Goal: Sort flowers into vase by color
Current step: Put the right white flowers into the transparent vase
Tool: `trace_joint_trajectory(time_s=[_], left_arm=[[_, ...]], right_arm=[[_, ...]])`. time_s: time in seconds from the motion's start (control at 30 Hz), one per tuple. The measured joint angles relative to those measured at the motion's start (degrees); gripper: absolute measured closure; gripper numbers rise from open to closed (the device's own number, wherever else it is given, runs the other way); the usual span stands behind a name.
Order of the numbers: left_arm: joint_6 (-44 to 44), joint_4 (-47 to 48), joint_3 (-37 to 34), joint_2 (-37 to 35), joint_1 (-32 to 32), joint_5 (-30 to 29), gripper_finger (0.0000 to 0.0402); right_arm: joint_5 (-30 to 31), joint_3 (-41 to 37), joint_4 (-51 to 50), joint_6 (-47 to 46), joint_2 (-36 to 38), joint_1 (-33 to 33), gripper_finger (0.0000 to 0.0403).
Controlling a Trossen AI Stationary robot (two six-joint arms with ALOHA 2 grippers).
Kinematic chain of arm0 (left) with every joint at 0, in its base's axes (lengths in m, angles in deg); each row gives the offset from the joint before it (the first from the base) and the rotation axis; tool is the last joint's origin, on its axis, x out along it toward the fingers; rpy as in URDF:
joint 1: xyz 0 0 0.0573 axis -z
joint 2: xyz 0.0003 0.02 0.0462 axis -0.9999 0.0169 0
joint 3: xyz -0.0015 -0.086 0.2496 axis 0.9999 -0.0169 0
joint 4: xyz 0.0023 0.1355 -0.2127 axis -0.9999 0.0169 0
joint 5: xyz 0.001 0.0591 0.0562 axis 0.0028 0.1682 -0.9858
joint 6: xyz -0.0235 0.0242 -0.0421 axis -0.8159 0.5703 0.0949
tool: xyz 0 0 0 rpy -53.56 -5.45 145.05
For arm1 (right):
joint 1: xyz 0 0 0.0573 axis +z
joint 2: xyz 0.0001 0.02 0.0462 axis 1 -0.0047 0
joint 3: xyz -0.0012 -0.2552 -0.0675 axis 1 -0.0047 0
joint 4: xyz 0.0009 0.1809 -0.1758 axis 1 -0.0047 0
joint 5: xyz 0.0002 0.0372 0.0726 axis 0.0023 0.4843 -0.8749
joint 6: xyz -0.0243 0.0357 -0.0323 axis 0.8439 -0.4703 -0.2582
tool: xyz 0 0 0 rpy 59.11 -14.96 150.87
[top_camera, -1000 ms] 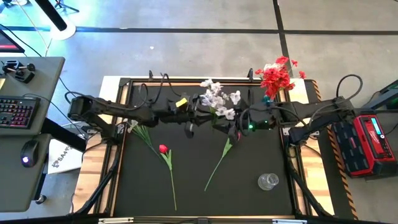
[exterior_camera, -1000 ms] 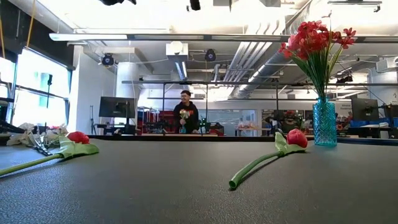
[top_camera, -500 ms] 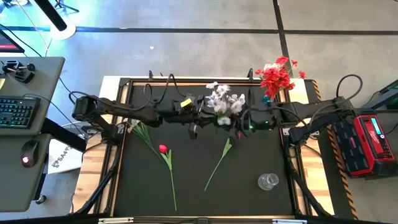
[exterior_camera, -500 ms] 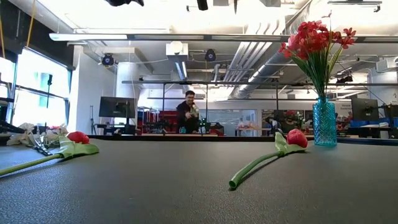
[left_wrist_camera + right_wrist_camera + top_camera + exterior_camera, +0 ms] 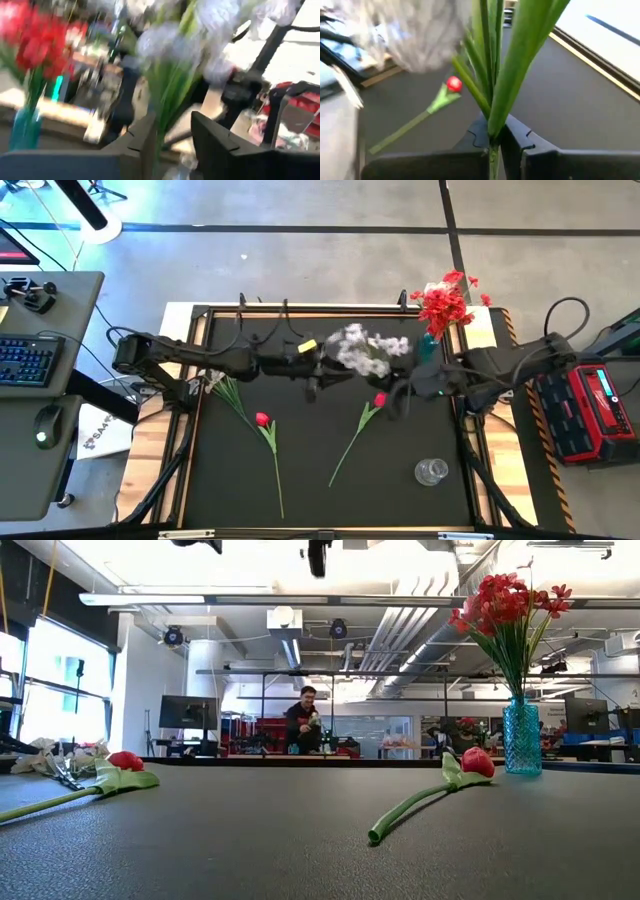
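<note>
The right hand (image 5: 494,142) is closed on the white spray's (image 5: 365,350) stems; the left hand (image 5: 172,142) is open around them. Lift it gently, upright.

White spray (image 5: 362,350): you see it aloft mid-worktop, stems pinched.
Red cluster (image 5: 441,302): upright in teal vase (image 5: 521,737).
Red buds (image 5: 263,419), (image 5: 380,399): lying flat, apart.

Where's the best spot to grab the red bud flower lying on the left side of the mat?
Take the red bud flower by its bare stem midway, below the leaves, from straight above, closing across it: it lies flat and thin, with open mat either side.
</note>
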Motion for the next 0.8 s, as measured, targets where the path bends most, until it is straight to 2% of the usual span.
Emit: trace_joint_trajectory(time_s=[0.13, 0.27, 0.63, 0.8], left_arm=[[-2.83, 4.43, -0.02, 0.00, -0.22, 0.07, 0.0275], [-3.28, 6.68, -0.02, -0.01, 0.76, -0.46, 0.0274], [-3.28, 8.29, -0.03, 0.00, 5.14, -8.36, 0.0290], [-4.57, 7.79, -0.04, 0.00, 7.66, -13.02, 0.0291]], right_arm=[[5.88, -0.01, -10.21, -6.92, 2.52, 6.01, 0.0401], [10.94, -0.02, -15.87, -13.07, 4.48, 14.00, 0.0402], [12.29, -0.02, -20.43, -21.04, 5.04, 37.29, 0.0402], [19.06, -0.40, -22.56, -27.18, 5.06, 46.31, 0.0402]])
